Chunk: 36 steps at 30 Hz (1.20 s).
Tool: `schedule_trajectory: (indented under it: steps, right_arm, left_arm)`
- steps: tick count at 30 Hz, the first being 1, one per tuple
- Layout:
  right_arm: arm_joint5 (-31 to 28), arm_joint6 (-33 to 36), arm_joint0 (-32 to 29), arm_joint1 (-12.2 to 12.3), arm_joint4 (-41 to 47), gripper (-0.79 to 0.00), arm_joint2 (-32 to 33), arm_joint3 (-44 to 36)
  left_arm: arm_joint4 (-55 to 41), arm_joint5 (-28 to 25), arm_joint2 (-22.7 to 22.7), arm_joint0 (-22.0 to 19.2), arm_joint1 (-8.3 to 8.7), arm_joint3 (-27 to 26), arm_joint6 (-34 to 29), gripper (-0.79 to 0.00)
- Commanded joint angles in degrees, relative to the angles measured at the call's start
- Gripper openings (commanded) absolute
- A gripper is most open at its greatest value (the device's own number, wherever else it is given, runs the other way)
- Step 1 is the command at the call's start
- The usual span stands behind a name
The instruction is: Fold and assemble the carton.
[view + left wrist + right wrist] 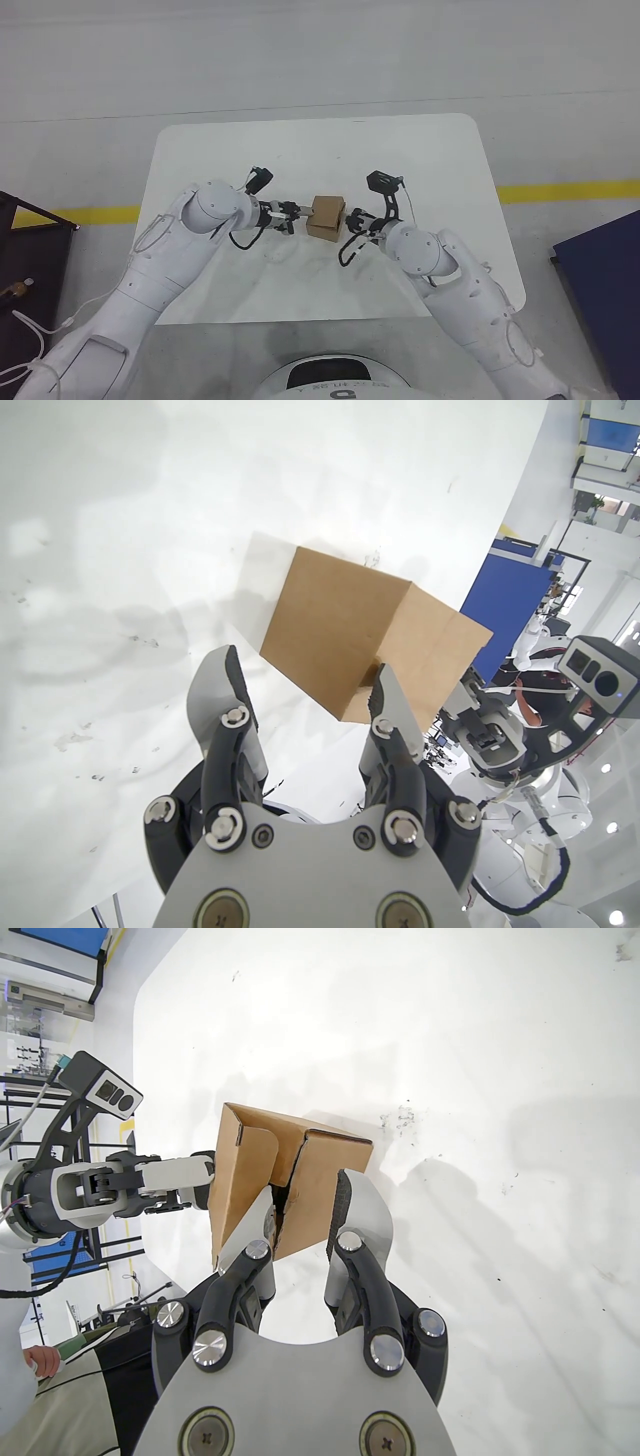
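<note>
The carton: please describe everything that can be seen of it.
The carton is a small box of plain brown cardboard, at the middle of the white table, between both arms. Its side walls are closed and smooth; the end facing the right end effector is unsealed, with a rounded flap folded inward and a gap between flaps. The open left end effector touches the opposite side.

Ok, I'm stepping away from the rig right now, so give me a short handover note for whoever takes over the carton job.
Left gripper: open, one fingertip touching the carton edge.
Right gripper: shut on the carton at its end flaps, one finger in the gap between them, the other outside.
Carton: middle of the table, between both grippers.
Done: body squared into a box.
To do: the end flaps facing the right gripper are not yet closed; fold them shut.
</note>
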Motion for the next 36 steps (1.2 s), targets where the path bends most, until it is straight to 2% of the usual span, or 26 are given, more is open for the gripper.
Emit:
schedule_trajectory:
  steps: [1,10,20,26,30,36]
  right_arm:
    - [0.11,0.15,0.11,-0.01,-0.14,-0.493,-0.12,0.11]
    - [0.93,0.43,0.38,-0.07,-1.1,-0.505,-0.73,0.87]
    - [1.94,-0.63,-0.52,0.18,-1.08,-0.474,1.6,-0.22]
    - [-0.7,-3.19,-1.59,0.1,2.04,-0.468,3.0,-2.19]
    - [-1.59,-2.76,-0.83,-0.03,0.94,-0.477,1.4,-0.98]
    - [0.64,0.13,1.88,-0.35,-1.82,-0.505,-1.56,1.89]
  left_arm:
    - [0.25,0.13,0.19,-0.08,-0.05,0.11,-0.02,-0.274]
    - [1.49,0.5,1.16,-0.89,-0.37,0.62,-0.38,-0.277]
    - [2.35,0.88,1.9,-1.42,-0.71,0.79,-0.45,-0.271]
    - [2.43,0.81,1.99,-1.74,-0.87,1.13,-0.65,-0.271]
    - [2.34,0.7,2.0,-1.91,-0.96,1.36,-0.79,-0.274]
    - [2.37,0.69,1.95,-2.06,-1.06,1.69,-0.98,-0.28]
